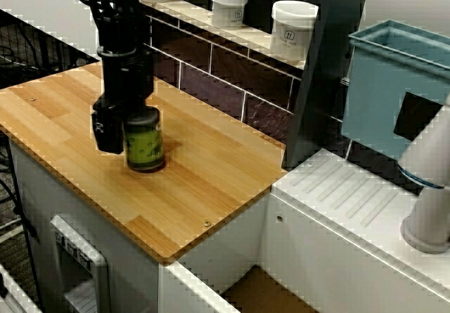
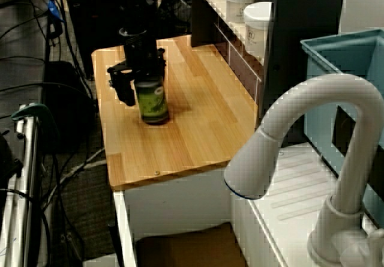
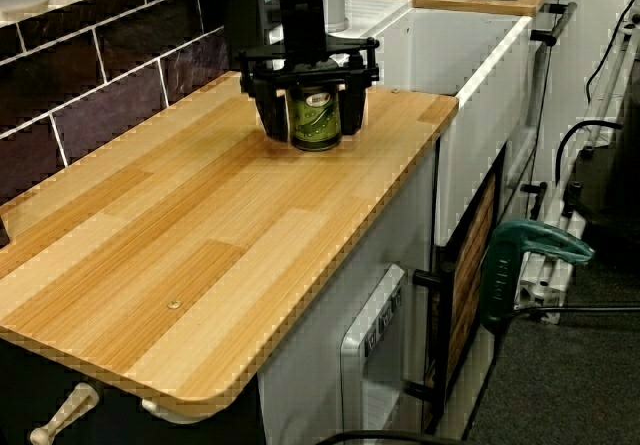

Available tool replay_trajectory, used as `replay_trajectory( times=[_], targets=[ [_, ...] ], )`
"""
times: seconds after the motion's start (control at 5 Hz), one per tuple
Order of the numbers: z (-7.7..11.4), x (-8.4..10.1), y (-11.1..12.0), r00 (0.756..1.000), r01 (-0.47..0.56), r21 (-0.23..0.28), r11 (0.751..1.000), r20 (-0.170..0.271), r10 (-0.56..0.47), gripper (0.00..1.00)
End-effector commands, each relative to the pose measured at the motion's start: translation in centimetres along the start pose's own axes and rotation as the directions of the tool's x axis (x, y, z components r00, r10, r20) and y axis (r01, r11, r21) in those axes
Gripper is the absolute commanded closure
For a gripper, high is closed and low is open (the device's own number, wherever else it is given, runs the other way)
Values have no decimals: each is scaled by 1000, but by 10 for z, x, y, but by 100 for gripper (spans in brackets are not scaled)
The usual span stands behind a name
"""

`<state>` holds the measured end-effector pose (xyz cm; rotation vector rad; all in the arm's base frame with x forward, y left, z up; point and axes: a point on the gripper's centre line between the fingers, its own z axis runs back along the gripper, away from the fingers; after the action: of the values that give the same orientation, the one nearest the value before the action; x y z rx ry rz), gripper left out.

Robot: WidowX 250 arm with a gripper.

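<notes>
The green can [image 3: 316,125] is seen upright on the wooden counter [image 3: 200,235], directly between the fingers of the gripper [image 3: 314,115]. It is bracketed, though whether it is squeezed cannot be told. Enclosing looks done — no lift yet.

**A:** What's the bench [image 1: 211,179] made of?
**B:** Wood-grain boards, smooth with a soft sheen.
**A:** And the can [image 1: 145,144]?
**B:** It has a glossy green printed label. The fingers [image 1: 107,131] beside it are matt black and look like hard plastic.
**A:** The wall behind?
**B:** Dark glazed tiles [image 1: 211,81], shiny, with pale grout. The jars [image 1: 294,28] on the ledge are dull white plastic.
**A:** And the right side?
**B:** A smooth white faucet [image 2: 312,111] with a satin finish, and a teal plastic bin [image 1: 380,95].
</notes>
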<state>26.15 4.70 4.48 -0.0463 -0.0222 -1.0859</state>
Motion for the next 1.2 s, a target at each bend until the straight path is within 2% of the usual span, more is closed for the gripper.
replay_trajectory(
  times=[0.0, 0.4, 0.6, 0.8, 1.0],
  targets=[
    [38, -47, 3, 967, -247, 24, 969, -54, 248, 0],
    [62, -71, 3, 953, -298, -8, 955, -51, 297, 0],
    [71, -76, 2, 925, -379, 11, 925, -34, 380, 0],
    [71, -75, 5, 874, -485, 28, 874, -30, 486, 0],
    [64, -67, 11, 781, -615, 140, 776, -27, 624, 0]
  ],
)
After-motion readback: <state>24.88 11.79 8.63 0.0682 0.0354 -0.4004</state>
